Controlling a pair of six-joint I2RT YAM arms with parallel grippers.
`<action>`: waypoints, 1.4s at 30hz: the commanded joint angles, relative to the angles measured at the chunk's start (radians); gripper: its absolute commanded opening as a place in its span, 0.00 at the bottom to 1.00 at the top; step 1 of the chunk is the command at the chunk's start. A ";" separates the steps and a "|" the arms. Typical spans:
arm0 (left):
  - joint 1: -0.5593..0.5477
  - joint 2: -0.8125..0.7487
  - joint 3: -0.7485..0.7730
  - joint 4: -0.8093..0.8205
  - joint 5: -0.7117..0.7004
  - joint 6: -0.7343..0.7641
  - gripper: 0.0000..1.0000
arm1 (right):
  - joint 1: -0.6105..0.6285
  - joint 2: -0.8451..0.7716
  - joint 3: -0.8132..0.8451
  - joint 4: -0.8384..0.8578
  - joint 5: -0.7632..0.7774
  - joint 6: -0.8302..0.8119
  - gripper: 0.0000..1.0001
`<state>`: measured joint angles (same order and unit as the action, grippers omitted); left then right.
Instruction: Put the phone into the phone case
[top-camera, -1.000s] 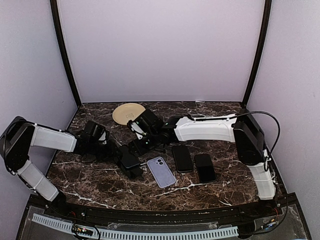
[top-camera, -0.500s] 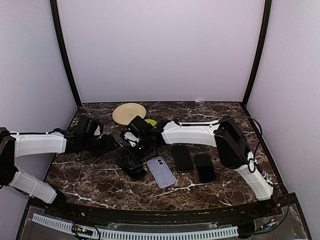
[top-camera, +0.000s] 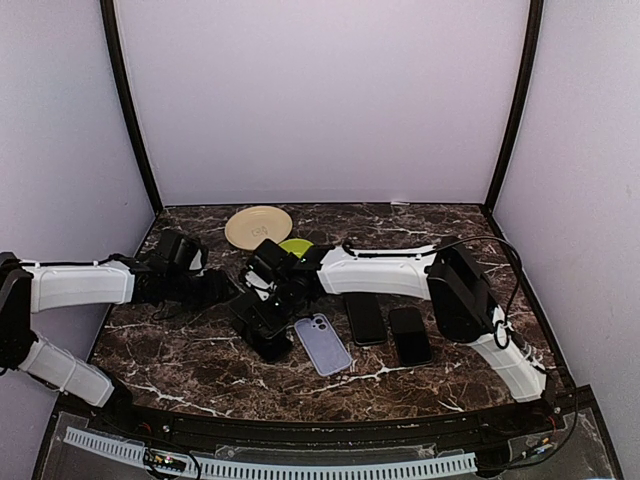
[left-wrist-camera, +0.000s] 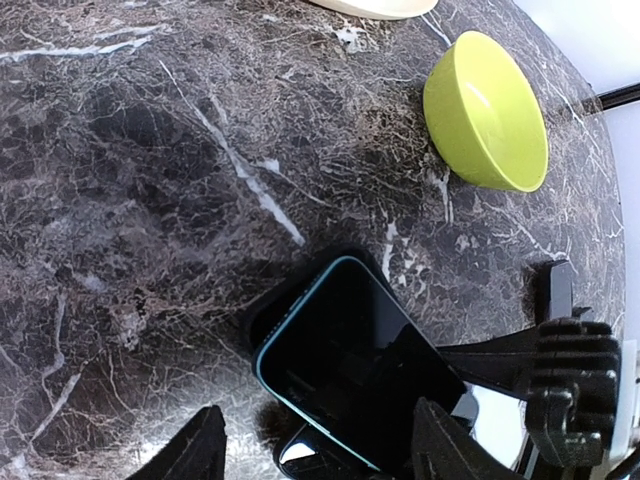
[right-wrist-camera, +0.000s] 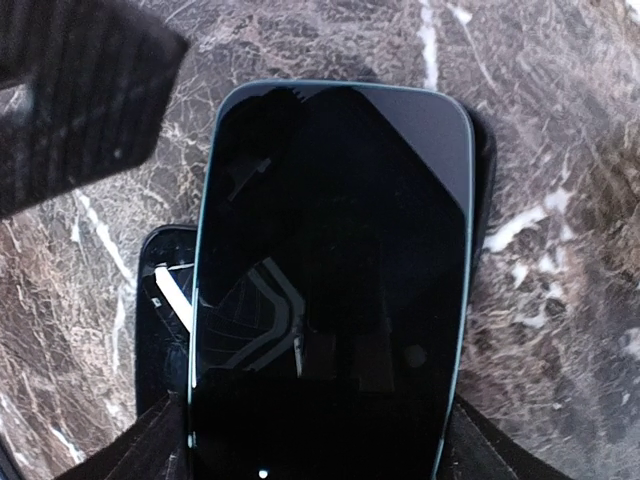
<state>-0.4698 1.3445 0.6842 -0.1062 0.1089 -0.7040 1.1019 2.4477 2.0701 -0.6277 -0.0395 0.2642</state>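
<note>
A black phone (left-wrist-camera: 350, 365) with a thin teal rim lies slanted on top of a second black phone (left-wrist-camera: 305, 455) left of centre (top-camera: 262, 325). My right gripper (right-wrist-camera: 315, 430) has the upper phone (right-wrist-camera: 330, 260) between its fingers, which sit against both long edges. My left gripper (left-wrist-camera: 322, 425) is open, its fingers astride the phone's other end without touching it. In the top view the two grippers (top-camera: 238, 300) (top-camera: 266, 296) meet over the stack. The lavender phone case (top-camera: 322, 343) lies empty, back up, just right of it.
Two more black phones (top-camera: 365, 318) (top-camera: 410, 335) lie side by side right of the case. A green bowl (left-wrist-camera: 487, 112) and a cream plate (top-camera: 258, 227) stand at the back. The right arm (top-camera: 385, 272) spans the table's middle.
The right arm has reached further left and brought its gripper down round the upper phone. The left arm has drawn back to the left and its jaws have widened.
</note>
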 joint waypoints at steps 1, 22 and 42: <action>0.003 -0.012 0.020 -0.025 -0.022 0.029 0.66 | 0.006 0.031 0.001 -0.040 0.059 -0.020 0.70; -0.033 -0.113 0.065 0.092 0.276 0.156 0.68 | -0.023 -0.513 -0.665 0.575 -0.122 -0.074 0.36; -0.217 -0.111 0.259 0.204 0.385 0.135 0.63 | 0.007 -0.953 -1.091 1.013 0.157 -0.178 0.29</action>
<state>-0.6510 1.2064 0.8959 0.0628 0.4896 -0.5941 1.0904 1.5326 0.9955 0.2493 0.0742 0.1276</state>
